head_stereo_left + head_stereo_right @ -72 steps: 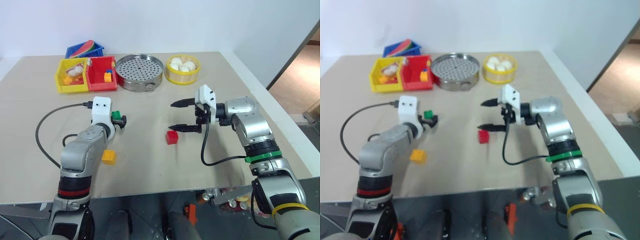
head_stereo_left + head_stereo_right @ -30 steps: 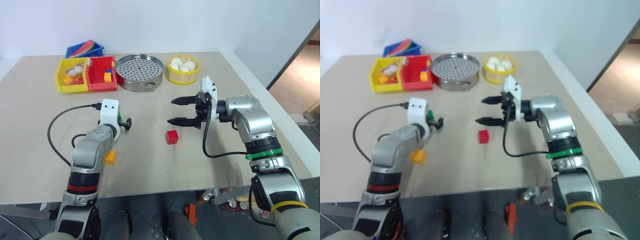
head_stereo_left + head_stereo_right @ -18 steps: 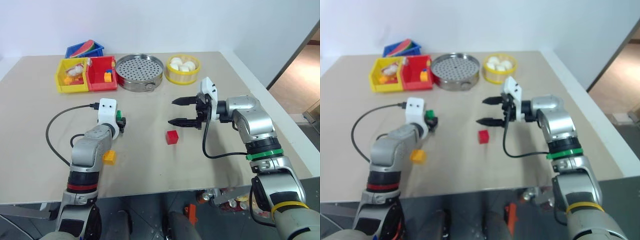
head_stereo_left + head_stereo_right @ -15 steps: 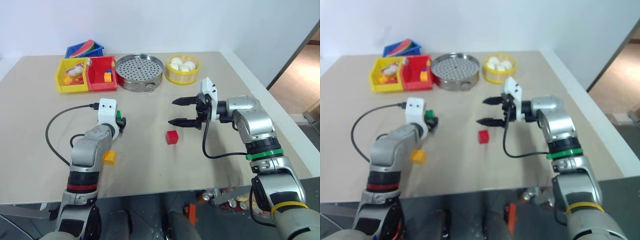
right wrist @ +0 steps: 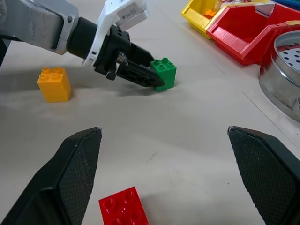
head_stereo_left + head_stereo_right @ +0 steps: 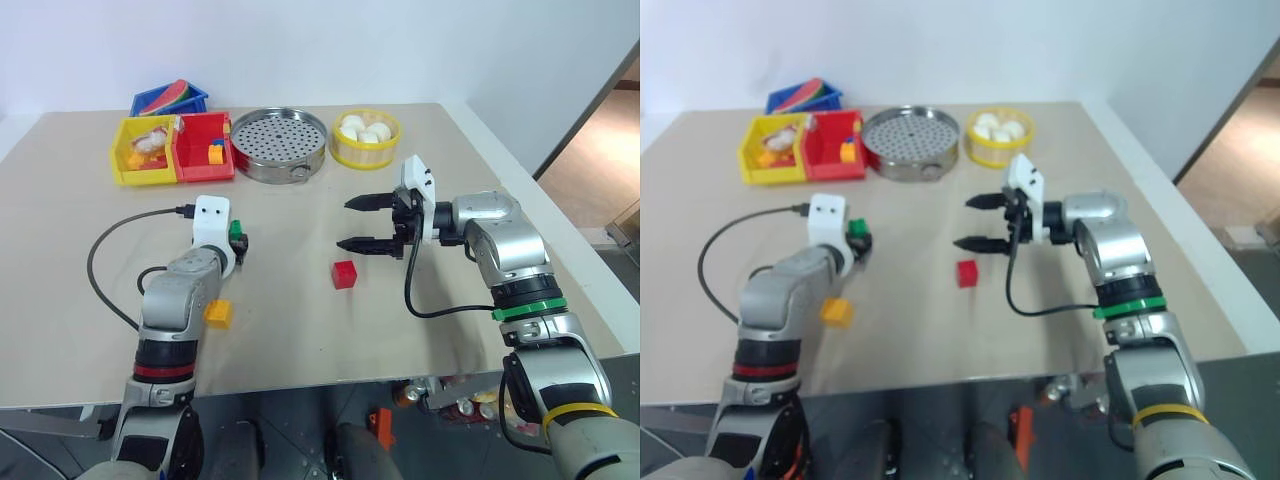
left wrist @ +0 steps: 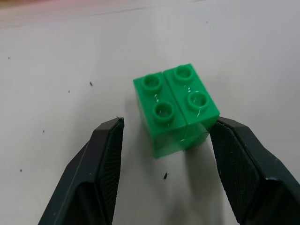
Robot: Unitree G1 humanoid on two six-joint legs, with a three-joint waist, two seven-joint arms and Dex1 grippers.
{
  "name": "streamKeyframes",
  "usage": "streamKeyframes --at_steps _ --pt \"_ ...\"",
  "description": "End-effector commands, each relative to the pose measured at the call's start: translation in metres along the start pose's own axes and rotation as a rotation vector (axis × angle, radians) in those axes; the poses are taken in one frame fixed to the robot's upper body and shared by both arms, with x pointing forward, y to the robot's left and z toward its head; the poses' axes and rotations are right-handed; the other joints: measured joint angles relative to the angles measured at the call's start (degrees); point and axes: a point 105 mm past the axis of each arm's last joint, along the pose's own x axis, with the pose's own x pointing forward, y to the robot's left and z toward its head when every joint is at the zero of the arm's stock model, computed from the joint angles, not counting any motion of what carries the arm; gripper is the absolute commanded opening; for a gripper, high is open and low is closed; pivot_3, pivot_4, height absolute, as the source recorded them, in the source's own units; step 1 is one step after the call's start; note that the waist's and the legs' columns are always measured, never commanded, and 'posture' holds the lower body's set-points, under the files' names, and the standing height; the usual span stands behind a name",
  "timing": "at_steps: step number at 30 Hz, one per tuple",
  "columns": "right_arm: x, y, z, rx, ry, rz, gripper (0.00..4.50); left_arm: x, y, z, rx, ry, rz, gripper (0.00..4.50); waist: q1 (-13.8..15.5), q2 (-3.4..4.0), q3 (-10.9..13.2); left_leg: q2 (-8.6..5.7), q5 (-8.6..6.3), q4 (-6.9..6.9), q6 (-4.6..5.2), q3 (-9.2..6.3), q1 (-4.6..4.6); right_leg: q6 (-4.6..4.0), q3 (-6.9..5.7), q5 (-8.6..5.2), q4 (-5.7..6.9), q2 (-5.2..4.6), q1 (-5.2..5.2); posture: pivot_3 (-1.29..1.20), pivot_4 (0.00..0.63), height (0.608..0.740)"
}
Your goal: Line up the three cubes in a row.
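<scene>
On the desk point(image 6: 300, 330), my left hand point(image 7: 164, 136) has narrowed around the green cube point(image 7: 176, 108), one finger touching; my right hand point(image 6: 360, 222) stays wide.

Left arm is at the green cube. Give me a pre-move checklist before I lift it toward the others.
1. Green cube sits between the left pincer fingers: ok.
2. Both fingers pressing the cube: not ok, a gap shows on one side.
3. Green cube flat on the table, studs up: ok.
4. Right pincer open, above the table and apart from the red cube: ok.
5. Yellow cube apart from the left pincer: ok.
6. Three cubes in a row: not ok.
</scene>
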Motion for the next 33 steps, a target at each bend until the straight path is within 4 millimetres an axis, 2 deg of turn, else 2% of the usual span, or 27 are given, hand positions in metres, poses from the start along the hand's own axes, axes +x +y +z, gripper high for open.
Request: streamKeyframes --at_steps 1,2,5,15,22,29,33 --pt "-0.006 -0.002 0.008 -0.039 -0.01 -0.012 4.5 -0.002 0.0 0.015 -0.003 -0.056 -0.008 2.91 0.0 0.0 0.0 0.0 0.0 0.0 0.0 0.0 0.0 0.0 0.0 0.0 0.0 0.0 0.0 0.0 0.15 0.74" --pt "-0.006 -0.002 0.008 -0.041 -0.009 -0.012 4.5 -0.002 0.0 0.015 -0.007 -0.06 -0.012 2.37 0.0 0.0 0.0 0.0 0.0 0.0 0.0 0.0 0.0 0.0 0.0 0.0 0.0 0.0 0.0 0.0 0.15 0.74" --pt "-0.006 -0.002 0.008 -0.042 -0.008 -0.013 4.5 -0.002 0.0 0.014 0.005 -0.048 0.005 1.34 0.0 0.0 0.0 0.0 0.0 -0.01 0.0 0.0 0.0 0.0 0.0 0.0 0.0 0.0 0.0 0.0 0.15 0.74" --pt "-0.007 -0.001 0.008 -0.046 -0.004 -0.018 4.5 -0.003 0.001 0.012 0.017 -0.034 0.016 1.29 -0.02 0.0 0.0 0.0 0.0 -0.01 0.0 0.0 0.01 0.0 0.0 0.0 0.0 0.01 0.0 0.0 0.15 0.74" --pt "-0.008 -0.001 0.009 -0.042 -0.008 -0.014 4.5 -0.005 0.003 0.021 0.034 -0.078 -0.029 1.29 -0.02 0.0 0.0 0.0 0.0 -0.01 0.0 0.0 0.01 0.0 0.0 0.0 0.0 0.01 -0.01 0.0 0.15 0.74" --pt "-0.011 0.0 0.013 -0.034 -0.017 0.002 4.5 -0.018 -0.006 0.046 0.148 -0.159 -0.221 1.29 -0.01 0.0 0.0 0.0 0.0 -0.04 0.0 0.0 -0.02 0.0 -0.01 0.0 0.0 0.0 -0.04 0.0 0.15 0.74" --pt "-0.013 0.0 0.016 -0.042 -0.019 -0.002 4.5 -0.035 -0.015 0.053 0.3 -0.196 -0.399 1.29 -0.01 -0.01 0.01 -0.01 0.0 -0.05 -0.01 0.01 -0.06 0.01 0.0 -0.01 -0.02 -0.02 -0.07 0.0 0.15 0.74"
